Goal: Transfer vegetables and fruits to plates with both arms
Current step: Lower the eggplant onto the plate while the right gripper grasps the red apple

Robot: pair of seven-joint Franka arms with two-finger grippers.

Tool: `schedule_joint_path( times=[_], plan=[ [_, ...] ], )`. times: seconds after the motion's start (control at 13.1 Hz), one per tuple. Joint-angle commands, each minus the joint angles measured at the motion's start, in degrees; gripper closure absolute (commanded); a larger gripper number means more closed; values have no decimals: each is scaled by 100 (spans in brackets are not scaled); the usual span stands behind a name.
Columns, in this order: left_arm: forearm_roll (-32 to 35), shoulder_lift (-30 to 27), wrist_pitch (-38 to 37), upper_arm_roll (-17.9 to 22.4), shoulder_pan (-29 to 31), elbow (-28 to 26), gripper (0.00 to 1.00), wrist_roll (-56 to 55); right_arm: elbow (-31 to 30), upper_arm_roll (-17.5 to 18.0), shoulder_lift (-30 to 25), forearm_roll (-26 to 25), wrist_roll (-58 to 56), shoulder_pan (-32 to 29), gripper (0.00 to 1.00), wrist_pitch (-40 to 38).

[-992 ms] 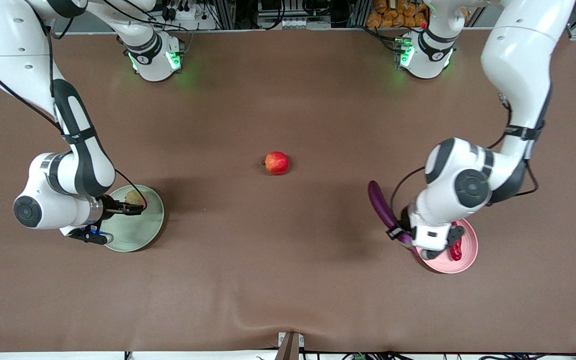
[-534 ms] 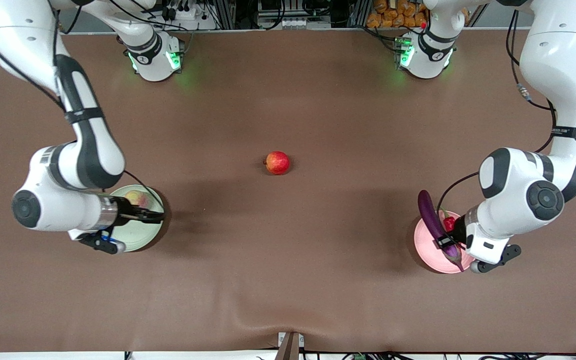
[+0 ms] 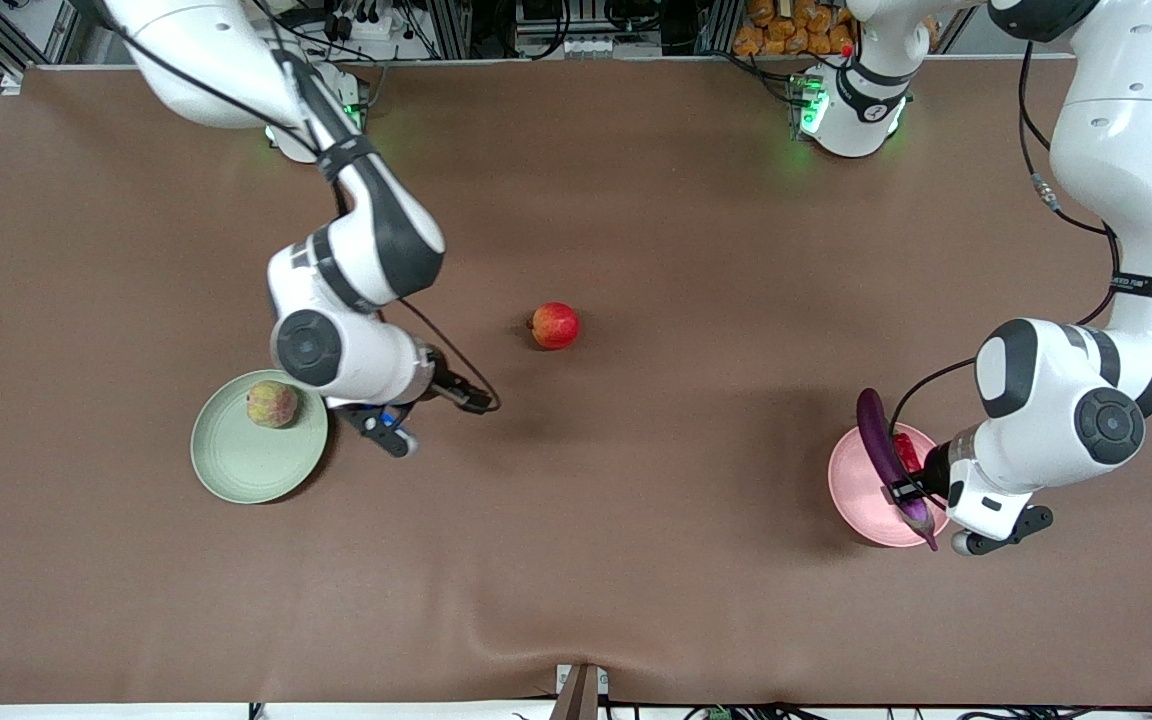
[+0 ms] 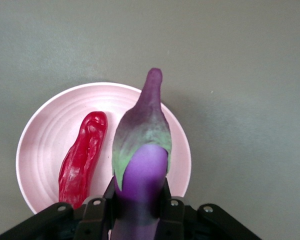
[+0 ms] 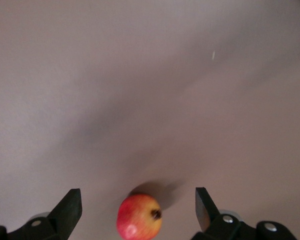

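My left gripper (image 3: 904, 492) is shut on the purple eggplant (image 3: 881, 445) and holds it just over the pale pink plate (image 3: 851, 490). In the left wrist view the eggplant (image 4: 142, 145) hangs over the plate (image 4: 40, 145) beside the red chili pepper (image 4: 84, 157), which lies on it. On the pale green plate (image 3: 236, 465) rests the yellow-green fruit (image 3: 271, 404). My right gripper (image 3: 471, 400) is open and empty over bare table between that plate and the round red fruit (image 3: 555, 325). The right wrist view shows the red fruit (image 5: 139, 217) on the table between the spread fingers, below them.
Both arm bases (image 3: 311, 125) (image 3: 851, 110) stand along the table's edge farthest from the front camera, with cables and racks past it. A small clamp (image 3: 581, 690) sits at the table's nearest edge. Brown tabletop (image 3: 636, 550) spreads between the plates.
The right arm left the yellow-green fruit on the green plate and swung toward the red fruit at mid-table. The left arm carried the eggplant over the pink plate.
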Motion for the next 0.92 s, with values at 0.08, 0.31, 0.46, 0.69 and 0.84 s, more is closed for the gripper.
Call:
schedule_joint_path(
  times=[0.08,0.31,0.46,0.69,0.84],
  plan=[
    [-7,369,11,-23,107,197,100,132,1,-83,352,120,1588,698,0,436],
    [-182,571,326,-23,107,197,52,71,-8,-83,475,103,2441,1077,0,524],
    [-454,520,345,-23,133,197,0,79,-208,-100,494,41,2838,1306,0,507],
    [-508,161,66,-84,142,180,0,0,-394,-118,493,24,3226,1464,0,507],
    [-508,-462,-689,-93,151,136,0,87,-403,-127,563,15,3235,1535,0,542]
  ],
)
